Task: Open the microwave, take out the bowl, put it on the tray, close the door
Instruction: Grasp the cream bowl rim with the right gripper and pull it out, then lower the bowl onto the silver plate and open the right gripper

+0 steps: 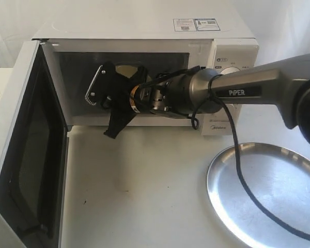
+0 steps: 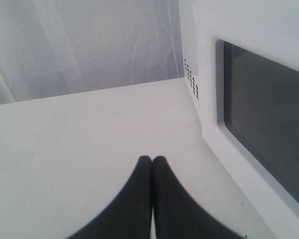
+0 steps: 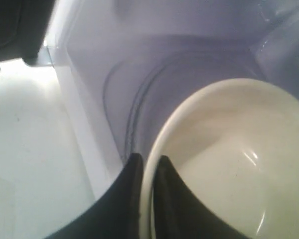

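Observation:
The white microwave (image 1: 144, 26) stands at the back with its door (image 1: 28, 150) swung wide open to the left. My right gripper (image 1: 113, 77) reaches into the cavity. There the right gripper (image 3: 148, 162) is shut on the rim of the cream bowl (image 3: 229, 149), one finger inside and one outside. Only a yellowish sliver of the bowl (image 1: 125, 68) shows behind the gripper in the exterior view. The silver tray (image 1: 271, 191) lies on the table at the front right. My left gripper (image 2: 152, 159) is shut on nothing, high over the table beside the door (image 2: 209, 99).
The right arm's black cable (image 1: 243, 175) hangs across the tray. The open door blocks the left side of the white table (image 1: 134, 191). The microwave's dials (image 1: 230, 70) are partly hidden behind the arm.

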Robot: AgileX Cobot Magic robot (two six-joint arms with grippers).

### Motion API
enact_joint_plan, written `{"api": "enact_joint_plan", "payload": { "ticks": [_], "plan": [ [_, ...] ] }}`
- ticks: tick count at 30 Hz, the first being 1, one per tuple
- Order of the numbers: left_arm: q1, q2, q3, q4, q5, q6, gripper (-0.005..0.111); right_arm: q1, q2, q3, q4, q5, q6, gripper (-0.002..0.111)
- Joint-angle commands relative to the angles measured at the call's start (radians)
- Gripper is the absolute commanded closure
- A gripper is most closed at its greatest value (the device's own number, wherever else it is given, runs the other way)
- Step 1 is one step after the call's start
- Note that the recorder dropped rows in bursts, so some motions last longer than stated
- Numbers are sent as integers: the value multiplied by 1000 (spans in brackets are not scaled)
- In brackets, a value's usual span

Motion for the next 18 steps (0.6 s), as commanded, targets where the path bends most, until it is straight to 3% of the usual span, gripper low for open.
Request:
{"api": "enact_joint_plan", "payload": {
  "ticks": [1, 4, 9, 18],
  "plan": [
    [-3, -2, -3, -8, -4, 0, 107, 37, -122, 44, 6, 42, 93, 108],
    [-3, -2, -3, -8, -4, 0, 107, 73, -222, 105, 6, 184, 215, 108],
    [-3, -2, -3, -8, -4, 0, 107, 171, -430, 258, 51, 470, 232, 108],
    [-3, -2, -3, -8, -4, 0, 107, 229, -746, 679, 136, 552, 329, 108]
  ]
}}
